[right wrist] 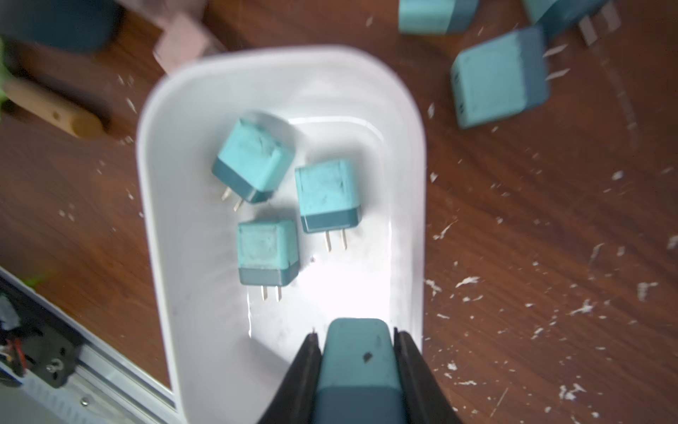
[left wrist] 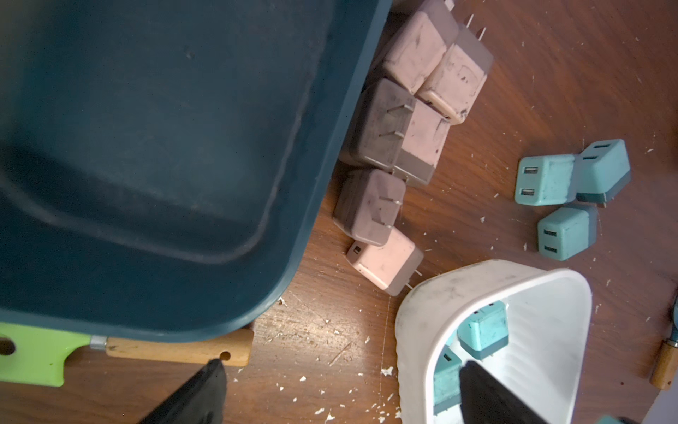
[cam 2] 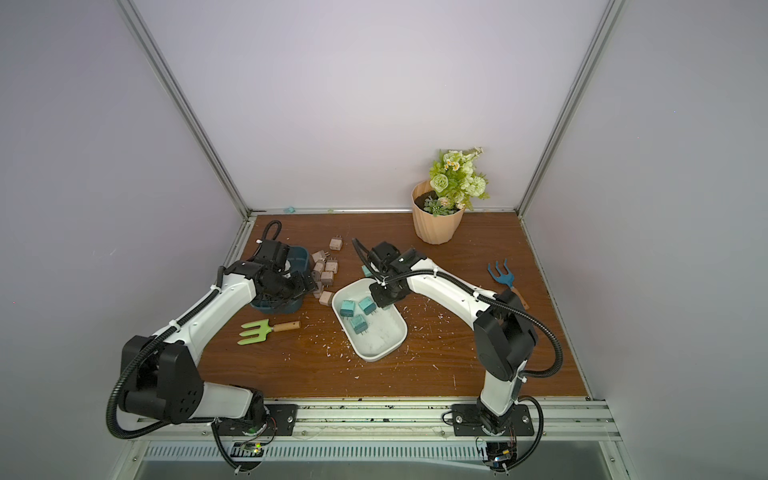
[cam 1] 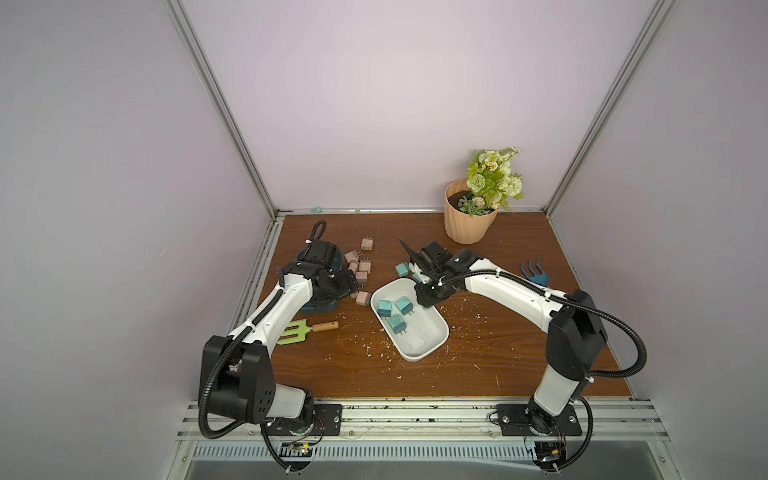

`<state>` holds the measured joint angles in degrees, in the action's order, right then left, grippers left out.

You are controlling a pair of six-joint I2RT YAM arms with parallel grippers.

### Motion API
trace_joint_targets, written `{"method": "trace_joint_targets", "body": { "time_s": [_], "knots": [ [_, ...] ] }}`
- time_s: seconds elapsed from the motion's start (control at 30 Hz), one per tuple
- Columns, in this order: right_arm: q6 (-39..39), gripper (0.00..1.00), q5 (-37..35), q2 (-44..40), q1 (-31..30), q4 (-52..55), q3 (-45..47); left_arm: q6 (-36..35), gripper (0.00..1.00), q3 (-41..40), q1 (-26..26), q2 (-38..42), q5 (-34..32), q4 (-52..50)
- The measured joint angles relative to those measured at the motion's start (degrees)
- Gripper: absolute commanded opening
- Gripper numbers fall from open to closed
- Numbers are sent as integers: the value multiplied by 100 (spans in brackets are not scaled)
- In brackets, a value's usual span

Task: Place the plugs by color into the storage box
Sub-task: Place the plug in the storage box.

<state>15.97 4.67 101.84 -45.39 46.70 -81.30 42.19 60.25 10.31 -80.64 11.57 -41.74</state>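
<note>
The right hand (right wrist: 357,334) is clamped on a teal plug (right wrist: 357,367), one finger pressed to each side of it. It holds the plug above the far end of the white box (right wrist: 165,183). Three teal plugs (right wrist: 267,251) lie on the floor of this box, close together with their prongs pointing to the near end.

Just beyond the far end of the box, loose teal plugs (left wrist: 565,231) lie on the worktop (cam 1: 457,374). To the left, the left hand (left wrist: 345,367) has its fingers spread wide and holds nothing. It hangs over the gap between the white box and the dark teal box (left wrist: 146,147), which shows no plugs on the part of its floor in view.

A cluster of pinkish-tan plugs (cam 1: 361,266) lies along the right side of the dark box, and one sits close to the white box's far left corner. A green garden fork (cam 1: 297,331) lies near the dark box on the near side. A blue garden fork (cam 1: 534,272) lies far right, and a flower pot (cam 1: 469,220) stands at the far edge. White flecks (cam 1: 374,345) dot the wood around the white box.
</note>
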Motion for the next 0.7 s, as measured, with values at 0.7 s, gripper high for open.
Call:
{"method": "trace_joint_targets", "body": {
  "time_s": [0.7],
  "knots": [
    [127,37,-529,831,-444,-1086,542,358,100,-240,485,214,13,90]
  ]
}}
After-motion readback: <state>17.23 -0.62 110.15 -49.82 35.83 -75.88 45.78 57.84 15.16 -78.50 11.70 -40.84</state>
